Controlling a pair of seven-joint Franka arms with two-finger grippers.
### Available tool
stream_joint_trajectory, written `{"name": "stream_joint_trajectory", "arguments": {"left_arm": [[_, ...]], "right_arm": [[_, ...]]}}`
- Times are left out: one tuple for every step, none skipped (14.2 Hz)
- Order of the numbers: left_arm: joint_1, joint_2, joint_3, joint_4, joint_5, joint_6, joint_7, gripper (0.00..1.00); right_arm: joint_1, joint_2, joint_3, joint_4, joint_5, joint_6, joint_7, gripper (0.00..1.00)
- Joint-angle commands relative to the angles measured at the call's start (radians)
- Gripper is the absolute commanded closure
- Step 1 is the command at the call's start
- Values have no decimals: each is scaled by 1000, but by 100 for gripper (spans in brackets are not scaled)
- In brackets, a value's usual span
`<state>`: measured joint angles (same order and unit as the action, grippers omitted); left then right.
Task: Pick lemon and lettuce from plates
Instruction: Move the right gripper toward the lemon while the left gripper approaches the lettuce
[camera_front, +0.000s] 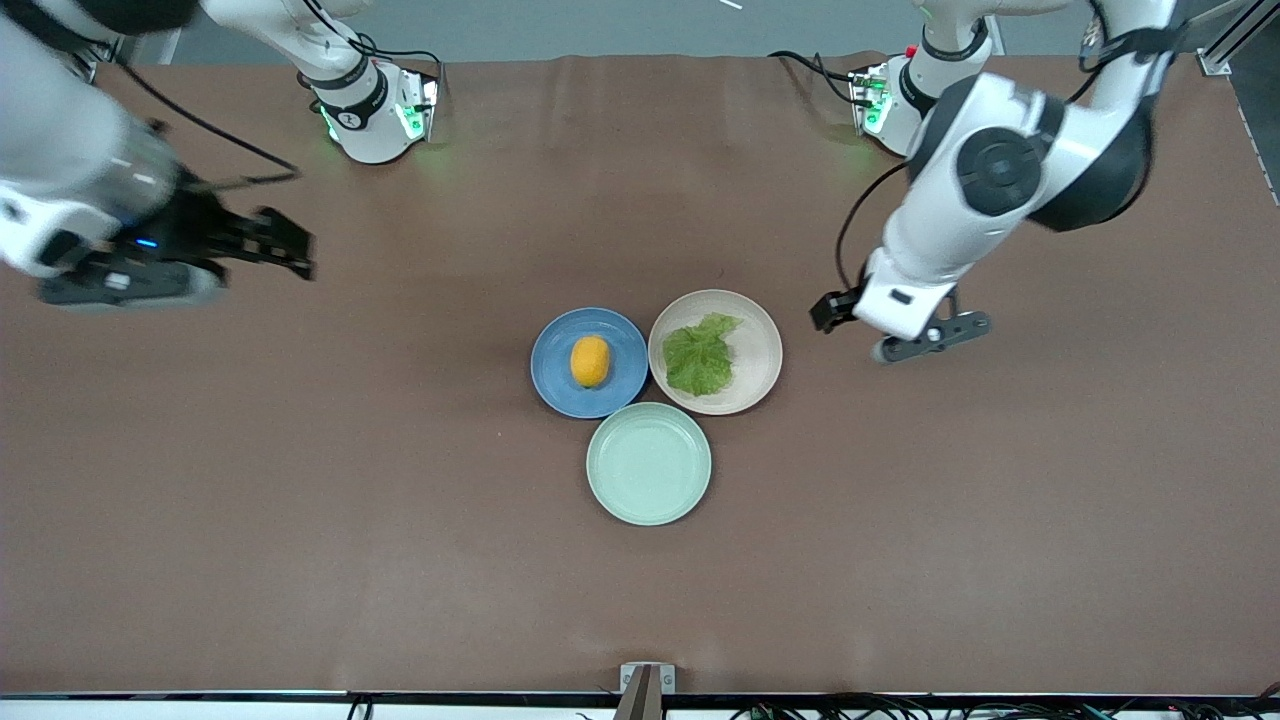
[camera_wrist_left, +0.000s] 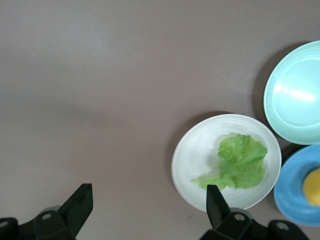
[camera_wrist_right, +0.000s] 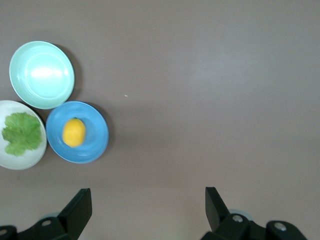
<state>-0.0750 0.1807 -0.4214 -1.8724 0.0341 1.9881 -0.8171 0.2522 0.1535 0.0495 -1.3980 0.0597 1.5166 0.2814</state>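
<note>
The lemon (camera_front: 590, 361) lies centred on the blue plate (camera_front: 553, 385), long axis running toward the bases; the lettuce (camera_front: 699, 356) lies flat on the beige plate (camera_front: 760, 360), beside it. Left gripper (camera_front: 925, 340) hovers over bare table by the beige plate, fingers wide. Right gripper (camera_front: 285, 245), fingers wide, hangs over the table's right-arm end, well apart, probably staged for approach.

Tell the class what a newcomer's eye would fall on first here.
Three plates cluster mid-table: the lemon on the blue plate, the lettuce on the beige plate, and a bare mint-green plate nearest the front camera. Both end effectors, left and right, hang open over bare table.
</note>
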Motion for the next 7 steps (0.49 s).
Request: {"name": "stream_joint_trajectory", "arguments": {"left_arm": [[-84,92,-2,6,117,73,-217,0],[-106,120,-2,6,153,92,-297,1],[-127,153,-2,6,162,115,-382,1],[-135,183,-2,6,162,145,-448,2],[-140,207,-2,6,162,167,-500,3],[-156,229,-2,6,162,179,-564,6],[-173,253,-2,10,161,186,-645,9]], "right_arm": [[96,57,-10,10,-14,56,139,0],[126,92,-8,8,-17,60,134,0],[172,128,-10,8,-17,51,145,0],[203,145,-10,7,-17,51,177,0],[237,182,-8,4,-15,53,240,0],[272,208,-8,1,-14,77,266,0],[306,239,-8,-10,-5,124,277,0]]}}
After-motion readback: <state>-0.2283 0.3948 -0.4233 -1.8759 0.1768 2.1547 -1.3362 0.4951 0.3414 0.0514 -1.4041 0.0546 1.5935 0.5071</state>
